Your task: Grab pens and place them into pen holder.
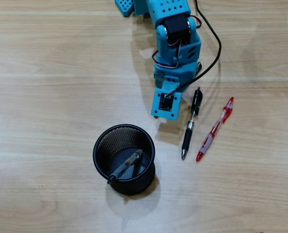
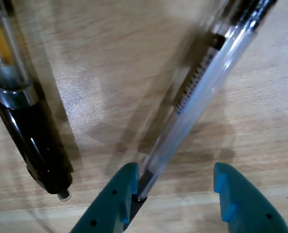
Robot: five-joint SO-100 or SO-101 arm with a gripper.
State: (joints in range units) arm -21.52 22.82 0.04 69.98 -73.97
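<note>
Basically the arm sits low over the wooden table (image 1: 46, 73), wrist camera looking almost straight down. Risk first: in the wrist view a clear-barrelled pen (image 2: 202, 92) runs diagonally from top right down to the left teal finger (image 2: 115, 201), its lower end against that finger's inner face while the right finger stands well off. So the pen looks off-centre in the gripper (image 2: 177, 194); closing from here would likely shove it sideways or pinch only the tip, and it could swing or drop on the way to the pen holder (image 1: 101, 141). That pen is motion-blurred, so exact contact is hard to confirm. Second risk: the black pen (image 1: 191, 124) lies just beside on the table, and a sweep could knock it or the red pen (image 1: 215, 129) further away.

Jaws: spread moderately wide, a clear gap of bare table between the fingers, nothing clamped; the left one touches or nearly touches the clear pen's end.

Where things are: the holder stands toward the lower left of the arm in the overhead view, with one dark pen (image 1: 127, 165) already leaning inside. Black and red pens lie side by side on the table, right of the gripper, well apart from the holder. The clear pen is hidden under the arm in the overhead view.
</note>
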